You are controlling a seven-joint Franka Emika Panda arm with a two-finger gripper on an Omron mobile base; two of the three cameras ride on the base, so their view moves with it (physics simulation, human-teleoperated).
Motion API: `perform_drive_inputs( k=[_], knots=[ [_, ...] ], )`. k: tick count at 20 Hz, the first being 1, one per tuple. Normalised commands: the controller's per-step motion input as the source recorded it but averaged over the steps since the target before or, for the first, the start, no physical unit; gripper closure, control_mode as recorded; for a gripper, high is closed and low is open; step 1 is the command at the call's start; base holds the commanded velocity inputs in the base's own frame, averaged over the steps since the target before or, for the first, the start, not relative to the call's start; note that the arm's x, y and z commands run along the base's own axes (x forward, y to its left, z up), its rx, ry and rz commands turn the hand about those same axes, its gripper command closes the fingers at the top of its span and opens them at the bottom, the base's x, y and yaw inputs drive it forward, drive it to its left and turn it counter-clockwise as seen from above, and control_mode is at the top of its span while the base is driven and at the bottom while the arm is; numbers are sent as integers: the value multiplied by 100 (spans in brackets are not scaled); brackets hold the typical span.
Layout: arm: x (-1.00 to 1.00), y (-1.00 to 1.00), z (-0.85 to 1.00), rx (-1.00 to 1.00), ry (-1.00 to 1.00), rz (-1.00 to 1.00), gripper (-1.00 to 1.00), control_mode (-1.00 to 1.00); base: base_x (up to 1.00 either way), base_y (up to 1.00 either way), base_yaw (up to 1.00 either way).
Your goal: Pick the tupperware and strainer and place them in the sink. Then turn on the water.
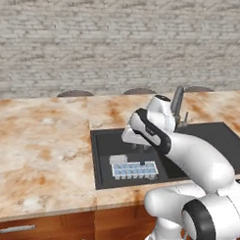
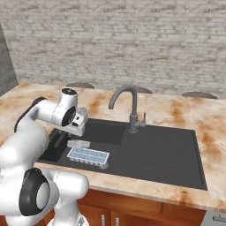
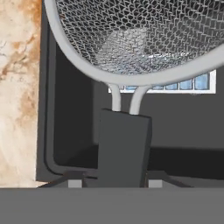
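My gripper (image 3: 116,183) is shut on the strainer's dark handle (image 3: 124,144). It holds the strainer over the left part of the black sink (image 1: 209,137). The silver mesh bowl of the strainer (image 3: 140,39) hangs well above the tupperware (image 3: 192,83). The tupperware (image 1: 135,169) lies flat on the basin floor, its pale blue grid facing up. From the side views, the strainer's bowl sits up beside the hand. No stream comes from the grey arched faucet (image 2: 128,99).
Marble counter (image 1: 42,148) surrounds the sink, whose flat black side section (image 2: 163,152) lies to the right. A brick wall (image 1: 95,38) stands behind, with round stool tops (image 1: 75,93) at the far counter edge. The basin's left wall (image 3: 46,109) is close to the hand.
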Motion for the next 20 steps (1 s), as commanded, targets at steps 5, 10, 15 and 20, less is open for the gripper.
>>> perform_drive_inputs(
  k=[5, 10, 15, 20],
  knots=[
    [63, 0, -29, 0, 1, -11, 100, -100, 0, 0, 0],
    [39, 0, -11, 0, 0, -10, 100, -100, 0, 0, 0],
    [38, 5, 0, 0, 1, -3, 100, -100, 0, 0, 0],
    [22, 24, 0, -5, 1, -6, 100, -100, 0, 0, 0]
  ],
)
